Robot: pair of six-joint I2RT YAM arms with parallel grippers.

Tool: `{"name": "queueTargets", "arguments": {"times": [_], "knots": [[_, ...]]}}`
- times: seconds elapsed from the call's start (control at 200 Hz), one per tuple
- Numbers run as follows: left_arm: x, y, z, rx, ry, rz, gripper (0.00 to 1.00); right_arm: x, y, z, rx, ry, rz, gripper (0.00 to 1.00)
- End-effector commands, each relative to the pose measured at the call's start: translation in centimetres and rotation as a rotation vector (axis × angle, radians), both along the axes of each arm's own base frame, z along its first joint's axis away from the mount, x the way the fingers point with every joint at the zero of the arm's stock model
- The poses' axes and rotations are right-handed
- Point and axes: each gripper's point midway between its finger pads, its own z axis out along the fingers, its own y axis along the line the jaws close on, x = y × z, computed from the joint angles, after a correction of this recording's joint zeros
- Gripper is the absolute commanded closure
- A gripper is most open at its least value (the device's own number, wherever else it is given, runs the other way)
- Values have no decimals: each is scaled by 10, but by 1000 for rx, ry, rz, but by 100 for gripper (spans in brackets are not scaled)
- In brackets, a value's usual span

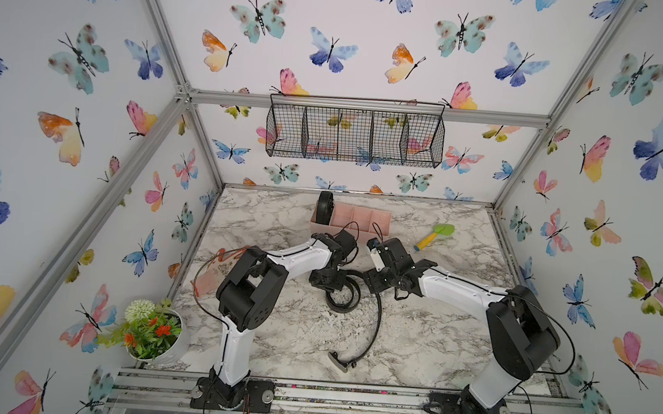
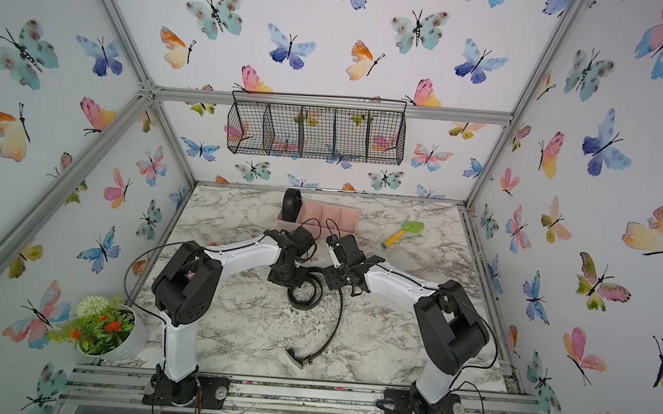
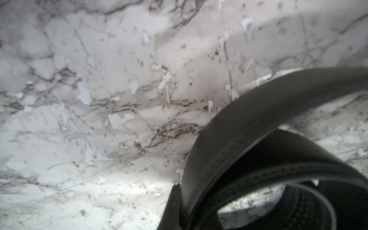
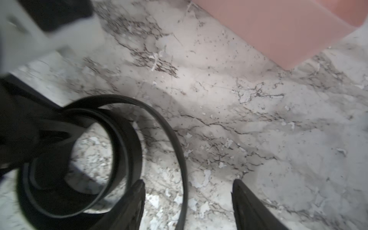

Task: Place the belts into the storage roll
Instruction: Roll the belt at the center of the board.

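One black belt (image 1: pixel 325 209) stands rolled up in the left end compartment of the pink storage roll (image 1: pixel 361 218) at the back of the marble table. The other belt (image 1: pixel 351 298) lies loosely coiled at mid-table, and its tail curves toward the front to the silver buckle (image 1: pixel 338 360). My left gripper (image 1: pixel 326 282) is shut on the coil's wall; in the left wrist view one finger (image 3: pixel 171 209) presses the belt (image 3: pixel 258 123). My right gripper (image 4: pixel 188 183) is open just right of the coil, and the belt's strap (image 4: pixel 183 159) runs between its fingers without touching them.
A black wire mesh basket (image 1: pixel 355 135) hangs on the back wall. A green and yellow toy shovel (image 1: pixel 434 236) lies right of the storage roll. A potted plant (image 1: pixel 152 331) stands at the front left corner. The storage roll's pink wall (image 4: pixel 278 29) is close ahead of the right gripper.
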Motion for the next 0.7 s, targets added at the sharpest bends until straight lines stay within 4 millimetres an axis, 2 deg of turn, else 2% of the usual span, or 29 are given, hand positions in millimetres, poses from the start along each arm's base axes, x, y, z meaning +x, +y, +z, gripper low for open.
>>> {"name": "queueTargets", "arguments": {"times": [0.0, 0.075, 0.165, 0.18, 0.24, 0.33, 0.43, 0.566, 0.696], "knots": [[-10, 2, -5, 23, 43, -27, 95, 0, -2, -10, -54, 14, 46, 32], [-9, 0, -5, 14, 39, -27, 95, 4, -3, -20, -52, 40, 37, 40], [-7, -5, -6, -10, 33, -11, 95, 7, -6, -30, -21, 90, 17, 61], [-8, -4, -14, -1, 51, -6, 95, 7, -7, -31, -15, 97, 10, 64], [-9, -10, -18, -31, 60, 15, 96, 4, -10, -32, 5, 115, -7, 72], [-7, -23, -15, -108, 60, 59, 96, -6, -9, -28, 55, 140, -15, 77], [-5, -34, -11, -163, 63, 99, 95, -23, -3, -31, 130, 220, -29, 77], [-2, -35, -12, -151, 63, 124, 95, -47, 5, -33, 250, 324, -47, 78], [0, -35, -11, -133, 68, 123, 94, -63, 3, -34, 299, 364, -65, 80]]}}
